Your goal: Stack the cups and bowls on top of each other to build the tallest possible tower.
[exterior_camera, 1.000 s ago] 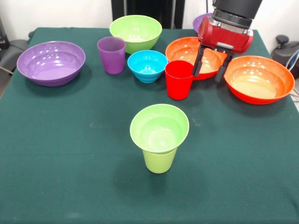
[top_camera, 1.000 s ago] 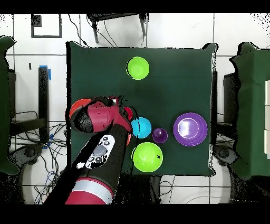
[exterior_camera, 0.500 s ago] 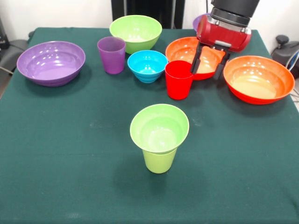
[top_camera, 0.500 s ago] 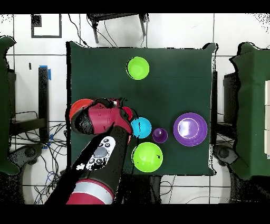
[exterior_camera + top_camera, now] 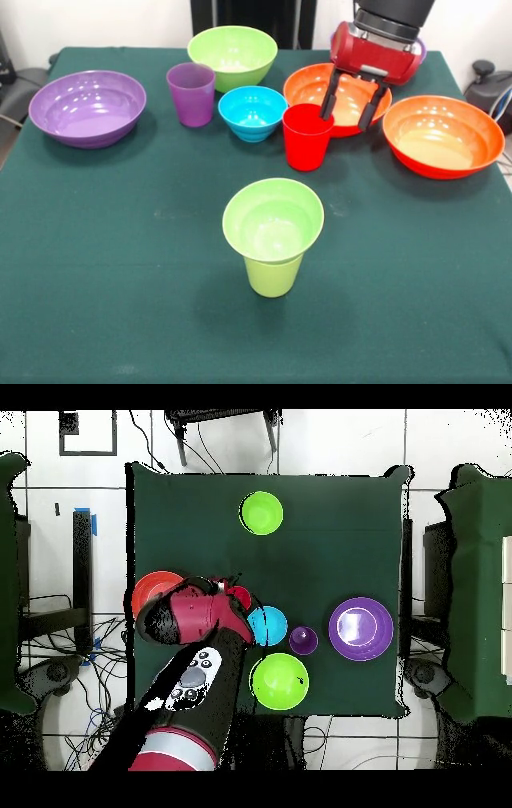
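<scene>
Two black fingers (image 5: 328, 94) of the gripper (image 5: 349, 102) are seen spread apart, with nothing held between them. Well off to their left a wide purple bowl (image 5: 87, 107) is set, then a purple cup (image 5: 191, 94) and a small blue bowl (image 5: 253, 113). Just beside the left finger the red cup (image 5: 306, 137) is found, upright. Behind the fingers an orange bowl (image 5: 337, 98) is seen; to their right, another (image 5: 442, 135). The tower (image 5: 273, 234), so far only a small green bowl on a green cup, stands well in front.

arm (image 5: 190, 674) over orange bowl (image 5: 150, 588) | blue bowl (image 5: 268, 626) beside purple cup (image 5: 303, 640)
</scene>
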Motion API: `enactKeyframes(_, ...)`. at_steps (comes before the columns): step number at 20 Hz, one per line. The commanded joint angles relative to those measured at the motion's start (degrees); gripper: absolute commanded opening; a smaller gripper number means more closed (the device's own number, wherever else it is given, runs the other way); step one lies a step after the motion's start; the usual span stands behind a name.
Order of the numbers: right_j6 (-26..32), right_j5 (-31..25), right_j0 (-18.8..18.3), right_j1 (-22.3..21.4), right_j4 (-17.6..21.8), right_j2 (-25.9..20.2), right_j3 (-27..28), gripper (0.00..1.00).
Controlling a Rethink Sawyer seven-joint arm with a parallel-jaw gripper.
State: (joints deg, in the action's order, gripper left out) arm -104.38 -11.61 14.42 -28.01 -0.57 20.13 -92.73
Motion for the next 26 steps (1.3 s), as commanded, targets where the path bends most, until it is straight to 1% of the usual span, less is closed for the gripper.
enactKeyframes(1,-6.5,2.14,-2.09,-0.57,2.36,-4.6,-3.32,1.0)
enactKeyframes(4,-6.19,3.33,-3.01,-0.21,2.77,-5.14,-3.59,1.0)
enactKeyframes(11,-6.14,6.09,-3.8,1.17,3.4,-5.14,-3.66,1.0)
enactKeyframes(16,-5.74,8.14,-5.01,1.35,3.84,-6.28,-4.3,1.0)
enactKeyframes(21,-6.34,9.75,-4.76,1.83,3.4,-6.41,-4.66,1.0)
enactKeyframes(26,-7.53,10.01,-3.79,1.91,2.18,-6.22,-5.3,1.0)
